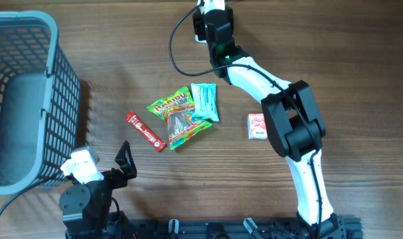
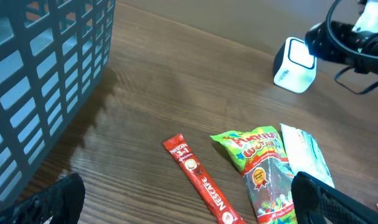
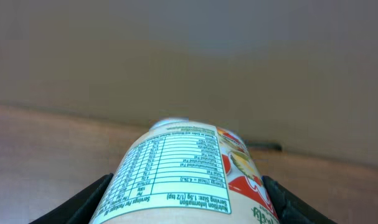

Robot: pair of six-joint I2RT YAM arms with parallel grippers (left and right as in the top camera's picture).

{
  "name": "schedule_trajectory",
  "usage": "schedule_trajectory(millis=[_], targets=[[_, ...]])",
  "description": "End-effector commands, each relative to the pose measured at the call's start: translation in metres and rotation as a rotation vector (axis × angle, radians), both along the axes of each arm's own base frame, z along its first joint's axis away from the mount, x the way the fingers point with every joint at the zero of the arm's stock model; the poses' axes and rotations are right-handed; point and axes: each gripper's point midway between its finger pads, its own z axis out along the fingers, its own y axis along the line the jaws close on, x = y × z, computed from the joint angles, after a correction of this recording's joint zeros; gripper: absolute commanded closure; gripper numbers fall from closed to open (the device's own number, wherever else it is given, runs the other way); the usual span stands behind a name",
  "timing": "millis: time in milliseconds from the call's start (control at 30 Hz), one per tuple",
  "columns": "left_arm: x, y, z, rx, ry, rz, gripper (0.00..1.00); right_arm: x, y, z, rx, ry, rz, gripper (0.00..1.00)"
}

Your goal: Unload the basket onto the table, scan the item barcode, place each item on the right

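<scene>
Labelled canister (image 3: 176, 155) pinched in right gripper (image 3: 187, 186), raised beside scanner (image 2: 294, 65). Probably light, rigid, slick curved wall; grip across mid-body, barcode left uncovered. Left gripper (image 1: 126, 161) spread wide, empty, near basket (image 1: 55, 40).

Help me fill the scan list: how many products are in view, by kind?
Coffee stick: 1
Gummy bag: 1
Light-blue packet: 1
Red-and-white packet: 1
Labelled container, held in the right gripper: 1
Total: 5
</scene>
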Motion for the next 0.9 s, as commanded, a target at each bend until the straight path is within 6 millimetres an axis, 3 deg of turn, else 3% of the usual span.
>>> schedule_trajectory(millis=[0, 133, 267, 400, 500, 600, 667, 733, 867], targets=[[0.000, 0.001, 0.000, 0.018, -0.003, -0.001, 0.00, -0.012, -0.024, 0.098, 0.010, -0.067, -0.034, 0.46], [0.000, 0.001, 0.000, 0.018, -0.003, -0.001, 0.00, -0.041, -0.075, 0.129, -0.049, 0.058, -0.088, 0.46], [0.000, 0.001, 0.000, 0.018, -0.003, -0.001, 0.00, -0.067, -0.154, 0.138, -0.101, 0.195, -0.200, 0.46], [0.000, 0.001, 0.000, 0.018, -0.003, -0.001, 0.00, -0.095, -0.243, 0.108, -0.109, 0.400, -0.369, 0.46], [0.000, 0.001, 0.000, 0.018, -0.003, -0.001, 0.00, -0.127, -0.314, 0.080, -0.054, 0.568, -0.525, 0.48], [0.000, 0.001, 0.000, 0.018, -0.003, -0.001, 0.00, -0.155, -0.370, 0.064, 0.050, 0.675, -0.621, 0.48], [0.000, 0.001, 0.000, 0.018, -0.003, -0.001, 0.00, -0.171, -0.403, 0.057, 0.220, 0.707, -0.685, 0.46], [0.000, 0.001, 0.000, 0.018, -0.003, -0.001, 0.00, -0.190, -0.450, 0.050, 0.339, 0.714, -0.784, 0.45], [0.000, 0.001, 0.000, 0.018, -0.003, -0.001, 0.00, -0.219, -0.505, 0.034, 0.445, 0.719, -0.955, 0.43]])
